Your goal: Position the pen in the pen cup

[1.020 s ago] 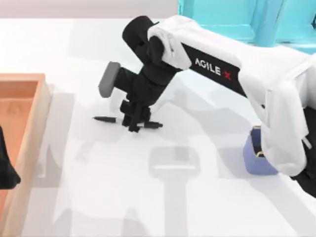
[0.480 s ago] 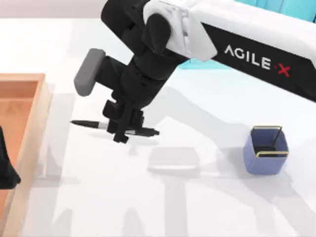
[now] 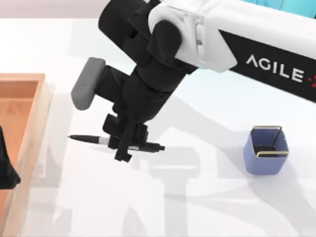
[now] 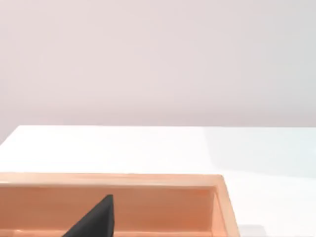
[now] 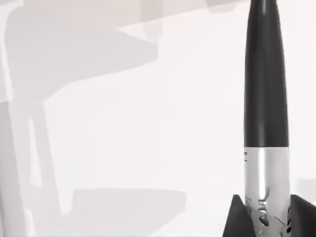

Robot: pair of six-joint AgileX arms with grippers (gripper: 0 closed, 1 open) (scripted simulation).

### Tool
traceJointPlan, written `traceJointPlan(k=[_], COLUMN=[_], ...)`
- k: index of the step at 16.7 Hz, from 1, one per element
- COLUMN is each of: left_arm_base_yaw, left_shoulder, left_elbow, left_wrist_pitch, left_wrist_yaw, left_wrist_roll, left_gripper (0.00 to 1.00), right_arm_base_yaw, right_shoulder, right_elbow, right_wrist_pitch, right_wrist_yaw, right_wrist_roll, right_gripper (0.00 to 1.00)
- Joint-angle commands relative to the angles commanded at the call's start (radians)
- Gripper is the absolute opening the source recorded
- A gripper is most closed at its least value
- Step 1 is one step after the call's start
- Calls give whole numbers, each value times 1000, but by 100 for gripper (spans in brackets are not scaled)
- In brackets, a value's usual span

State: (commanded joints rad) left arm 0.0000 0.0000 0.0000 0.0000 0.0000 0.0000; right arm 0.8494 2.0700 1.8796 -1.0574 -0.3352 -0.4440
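Right gripper (image 3: pixel 126 145) is over the table's middle-left, its fingers pinched on the pen (image 3: pixel 89 139) at the pale middle band; the pen lies level, ends projecting either side. In the right wrist view the pen (image 5: pixel 265 98) runs out from between the dark fingertips (image 5: pixel 236 219). The pen cup (image 3: pixel 265 149) stands upright, well apart to the right. Left gripper (image 3: pixel 6 170) is parked over the orange tray (image 3: pixel 29 128); its finger state cannot be told.

White table (image 3: pixel 207 207), orange wooden tray (image 3: pixel 29 128) at left, pale pinkish wall (image 4: pixel 158 59)
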Motion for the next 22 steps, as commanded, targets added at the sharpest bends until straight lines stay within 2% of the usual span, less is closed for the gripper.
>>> traceJointPlan(k=[2,4,7,10,18,22], left_arm_base_yaw=[0,0,0,0,0,0], left_shoulder=[0,0,0,0,0,0], left_elbow=[0,0,0,0,0,0], left_wrist_pitch=[0,0,0,0,0,0], left_wrist_yaw=[0,0,0,0,0,0], left_wrist_roll=[0,0,0,0,0,0], left_gripper=[100,100,100,100,100,100], right_arm_base_yaw=[-5,-33,-120,-252,-694,-876], right_shoulder=[-1,-4,-9,-14,-71,-115], right_elbow=[-5,-29,-103,-214,-613,-788], right_wrist_pitch=[5,26,82,159,427,547], right_wrist_yaw=[-11,-64,-221,-460,-1240,-1545], right_wrist_roll=[-8,-44,-136,-261,-647,-806], right_gripper=[0,0,0,0,0,0])
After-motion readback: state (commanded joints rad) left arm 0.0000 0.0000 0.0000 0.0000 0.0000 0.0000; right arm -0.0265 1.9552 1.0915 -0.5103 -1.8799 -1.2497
